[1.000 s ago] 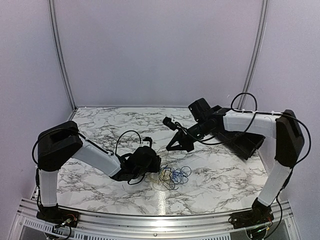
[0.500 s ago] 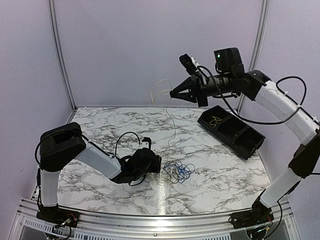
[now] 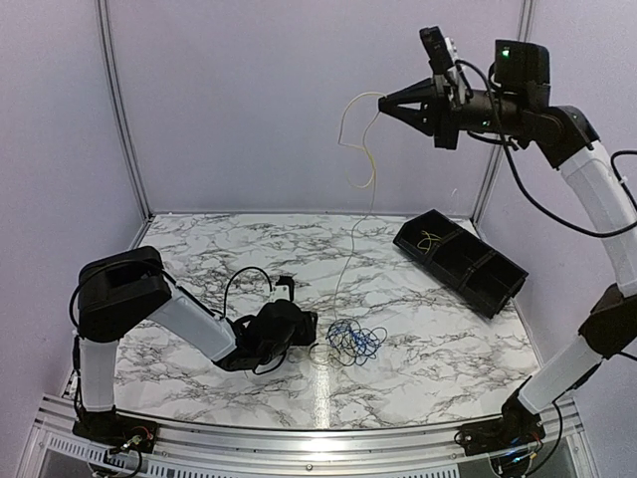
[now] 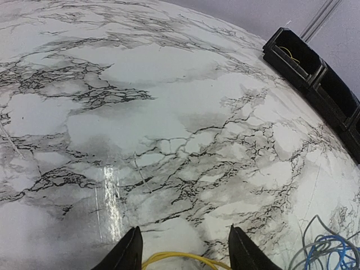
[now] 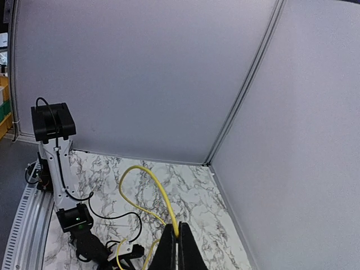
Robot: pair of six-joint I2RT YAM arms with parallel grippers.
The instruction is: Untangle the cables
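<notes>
Soft, even light from overhead, with faint shadows.

The marble table top [image 3: 199,249] throws back a white glare streak [image 4: 107,197] just ahead of the left gripper [image 4: 184,239], off its left finger. The left wrist view bulges at its edges, bowing the black tray [image 4: 315,73] far beyond the right finger. The blue cables [image 4: 327,248] beside that finger look soft. The right gripper [image 5: 176,226] shows as a dark silhouette, while the yellow cable [image 5: 139,167] pinched in it is crisp and bright.

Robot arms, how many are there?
2. The left black-and-white robot arm stretches low over the marble table, jaws open beside tangled blue wires. The right black-and-white robot arm is raised high, jaws shut on a thin yellow wire.
</notes>
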